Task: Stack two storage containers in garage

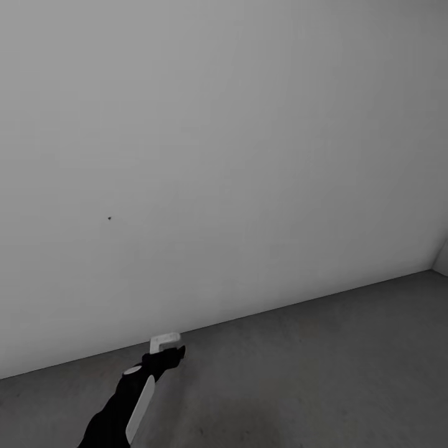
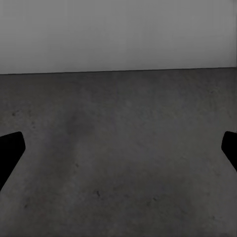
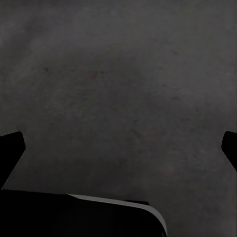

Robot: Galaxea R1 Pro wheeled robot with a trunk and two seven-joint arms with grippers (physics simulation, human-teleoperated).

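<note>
Apparently transit step: robot in garage, facing plain white wall (image 1: 218,155) above matt dark grey concrete floor (image 1: 323,373). Black left gripper (image 2: 118,148) low over floor, fingers wide apart, empty. Black right gripper (image 3: 118,148) likewise spread, empty. Orange-red containers nowhere visible here. Next: turn, locate a container, approach.

A bare garage corner

A plain white wall (image 1: 236,137) rises straight from the floor (image 1: 323,373), a flat, matt, dark grey concrete surface with faint specks and scuffs. To the right of that wall a second white wall (image 1: 442,260) meets it at a corner, above the same concrete.
</note>
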